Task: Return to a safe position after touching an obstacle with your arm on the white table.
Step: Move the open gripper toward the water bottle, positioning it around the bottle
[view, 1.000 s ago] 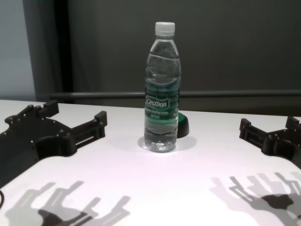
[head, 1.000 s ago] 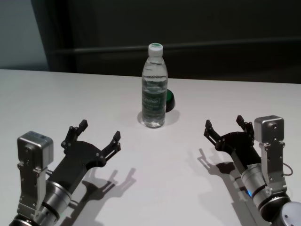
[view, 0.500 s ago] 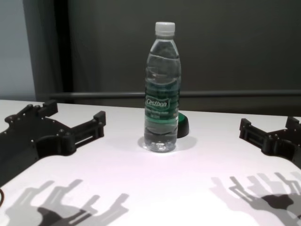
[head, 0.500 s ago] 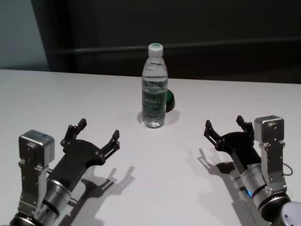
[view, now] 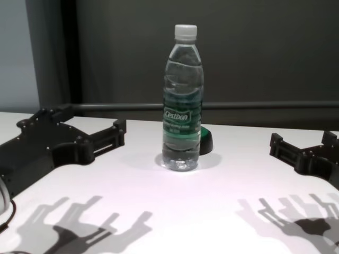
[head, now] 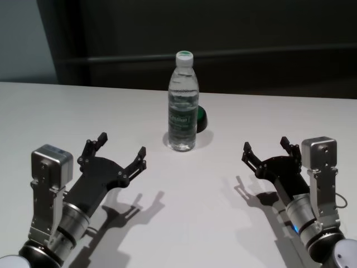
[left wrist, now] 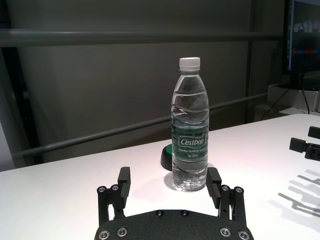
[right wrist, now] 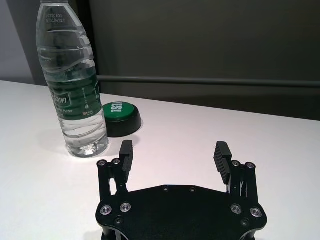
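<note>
Clear ribbed bottle (head: 183, 106) upright on smooth white table (head: 223, 223), w/ both arms apart.

Background: a dark grey wall (head: 223, 28) behind the table's far edge, crossed by a horizontal rail (view: 265, 105); a paler wall panel (head: 22, 39) beyond the far left corner; hard overhead light.
</note>
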